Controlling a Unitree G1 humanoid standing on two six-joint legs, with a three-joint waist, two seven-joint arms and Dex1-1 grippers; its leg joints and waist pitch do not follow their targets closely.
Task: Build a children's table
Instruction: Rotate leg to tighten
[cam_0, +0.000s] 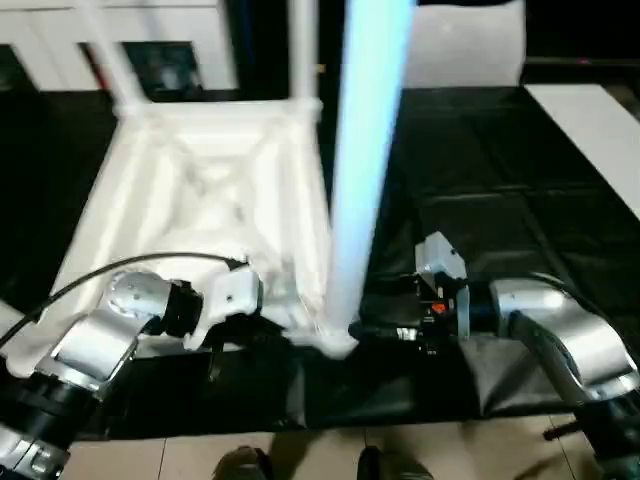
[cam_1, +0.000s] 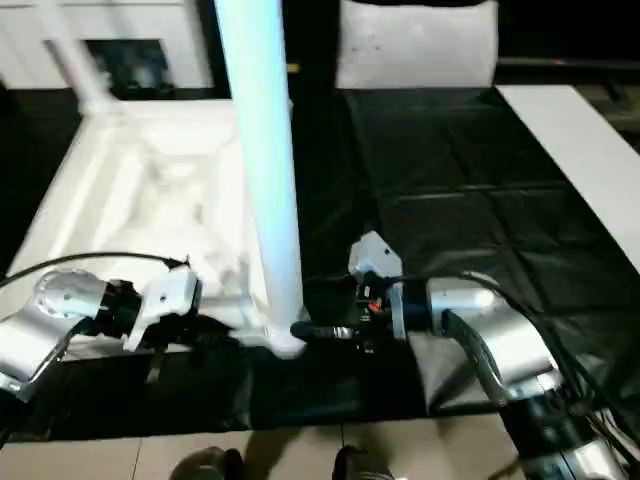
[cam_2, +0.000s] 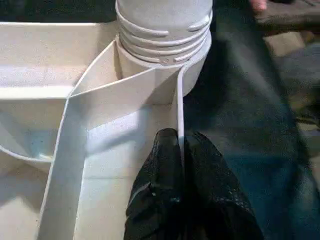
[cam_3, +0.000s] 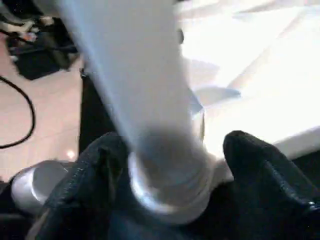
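Black fingers (cam_2: 165, 190) of left hand (cam_2: 181, 150) pinched on upturned tabletop (cam_0: 200, 190) rib; right hand (cam_3: 175, 165) half-wide around near-corner leg (cam_0: 365, 150) base, risking cross-threaded, leaning leg if twisted off-axis.

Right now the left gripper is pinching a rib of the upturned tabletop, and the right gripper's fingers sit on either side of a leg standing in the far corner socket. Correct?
Not quite. The leg stands in the near corner socket, as the left eye view shows. The left gripper does pinch a rib of the tabletop, and the right gripper does straddle the leg's base.
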